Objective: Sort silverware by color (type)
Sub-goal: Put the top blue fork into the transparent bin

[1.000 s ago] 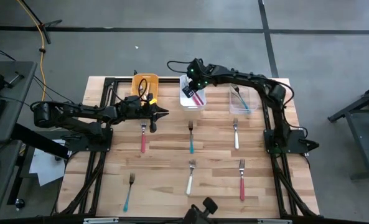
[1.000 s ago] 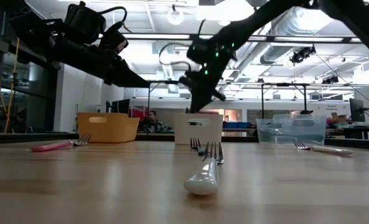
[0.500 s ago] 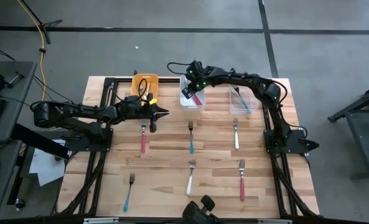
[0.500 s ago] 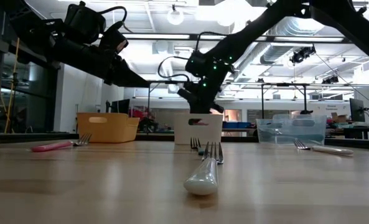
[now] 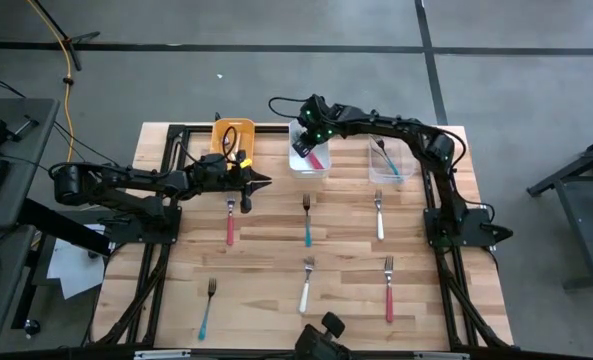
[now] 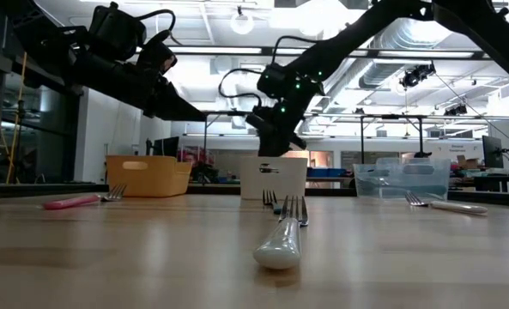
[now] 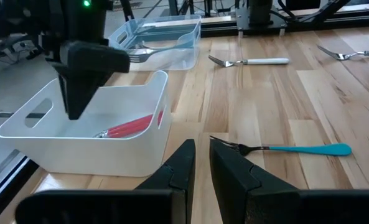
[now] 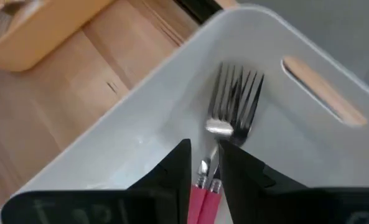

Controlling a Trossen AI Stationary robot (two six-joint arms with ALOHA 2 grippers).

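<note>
1. Presently the right tool (image 5: pixel 307 146) hangs over the white bin (image 7: pixel 22 133) at the far edge of the worktop (image 5: pixel 276 260). Its fingers stand narrowly parted and grip nothing; two red-handled forks (image 8: pixel 233 102) lie in the bin beneath them, heads overlapping.
2. The left tool (image 5: pixel 259 182) hovers just past the head of a pink fork (image 5: pixel 229 222), in front of the orange bin (image 5: pixel 232 134). Its fingers show a thin gap and hold nothing.
3. Silverware on the worktop: in the far row, the pink fork, a teal fork (image 5: pixel 307 221) and a white fork (image 5: pixel 379 216); in the near row, a second teal fork (image 5: pixel 207 307), a second white fork (image 5: pixel 305 287) and a second pink fork (image 5: pixel 388 290). All lie well apart, heads pointing toward the bins.
4. The clear bin (image 5: pixel 390 162) holds at least one teal-handled fork; the orange bin's contents cannot be read.
5. Handling judgement: these forks look light, rigid and thin, lying flat on the wood. The smooth plastic handle may slip or pivot under a loose pinch.
6. Recommended hold: across the handle near mid-length, fingers straddling it, with firm closure before lifting.
</note>
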